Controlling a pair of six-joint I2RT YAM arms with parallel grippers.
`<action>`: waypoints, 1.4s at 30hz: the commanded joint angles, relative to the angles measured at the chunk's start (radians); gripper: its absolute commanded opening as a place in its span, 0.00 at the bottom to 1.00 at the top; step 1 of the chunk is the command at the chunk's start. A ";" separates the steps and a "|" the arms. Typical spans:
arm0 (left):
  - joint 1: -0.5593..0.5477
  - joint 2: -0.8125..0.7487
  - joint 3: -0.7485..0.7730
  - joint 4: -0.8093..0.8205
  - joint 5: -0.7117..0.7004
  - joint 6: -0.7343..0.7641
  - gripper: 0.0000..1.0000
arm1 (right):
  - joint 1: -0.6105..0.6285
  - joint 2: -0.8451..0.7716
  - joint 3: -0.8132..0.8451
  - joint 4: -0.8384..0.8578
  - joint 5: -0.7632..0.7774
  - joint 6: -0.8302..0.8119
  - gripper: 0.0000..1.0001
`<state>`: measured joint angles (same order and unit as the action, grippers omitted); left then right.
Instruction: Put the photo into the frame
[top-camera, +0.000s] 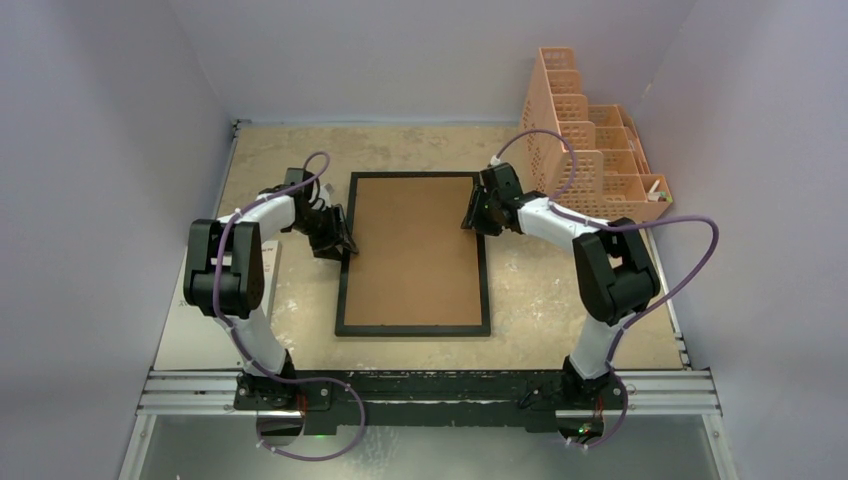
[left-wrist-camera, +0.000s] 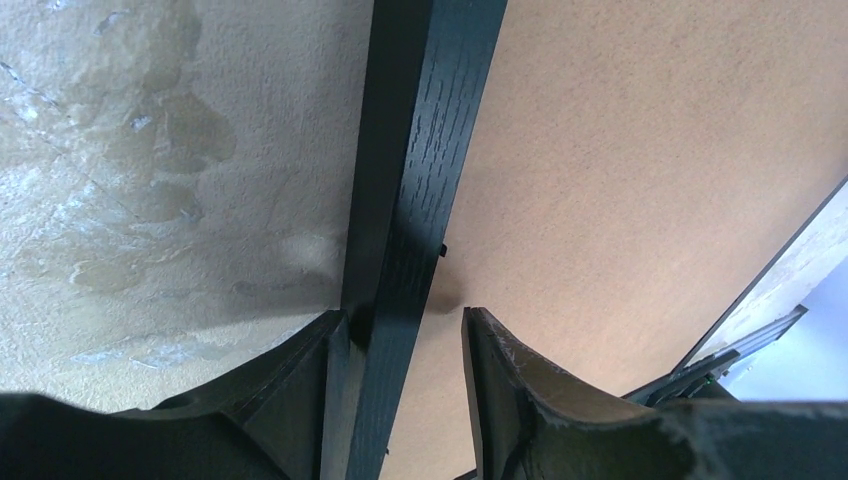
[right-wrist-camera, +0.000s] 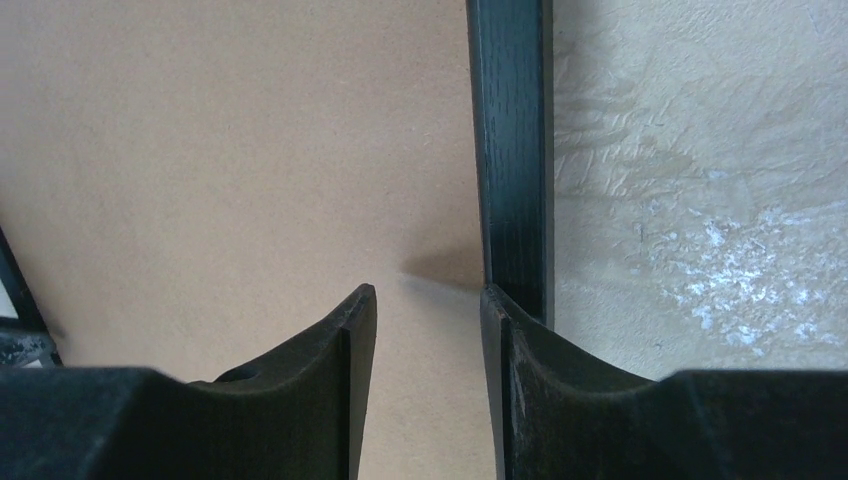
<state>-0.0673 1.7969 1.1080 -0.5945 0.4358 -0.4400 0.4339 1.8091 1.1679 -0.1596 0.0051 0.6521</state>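
The black frame (top-camera: 345, 290) lies flat at the table's middle, back side up, with its brown backing board (top-camera: 412, 250) filling it. The photo is not in view. My left gripper (top-camera: 340, 245) is open at the frame's left rail. In the left wrist view (left-wrist-camera: 403, 318) the jaws straddle that rail (left-wrist-camera: 420, 150), one finger against its outer side and the other over the board. My right gripper (top-camera: 470, 218) is open at the frame's right rail. In the right wrist view (right-wrist-camera: 428, 292) one finger is over the board (right-wrist-camera: 230, 150) and the other sits at the rail (right-wrist-camera: 512, 150).
A peach mesh organizer (top-camera: 590, 150) stands at the back right, close behind the right arm. A white sheet (top-camera: 272, 265) lies partly under the left arm. Grey walls close in the table's left, back and right sides. A metal rail (top-camera: 430, 392) runs along the near edge.
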 joint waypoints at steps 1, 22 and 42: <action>-0.006 0.005 -0.005 0.046 0.106 0.021 0.47 | 0.012 0.001 -0.049 0.145 -0.229 -0.025 0.44; -0.006 -0.033 0.010 0.012 -0.054 0.030 0.53 | 0.012 -0.031 0.076 0.050 0.124 0.002 0.52; -0.008 -0.009 -0.026 0.025 -0.080 0.009 0.34 | 0.017 0.155 0.104 0.089 -0.022 -0.082 0.31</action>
<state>-0.0681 1.7966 1.0996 -0.5816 0.3885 -0.4267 0.4458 1.9320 1.2613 -0.0334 -0.0177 0.5884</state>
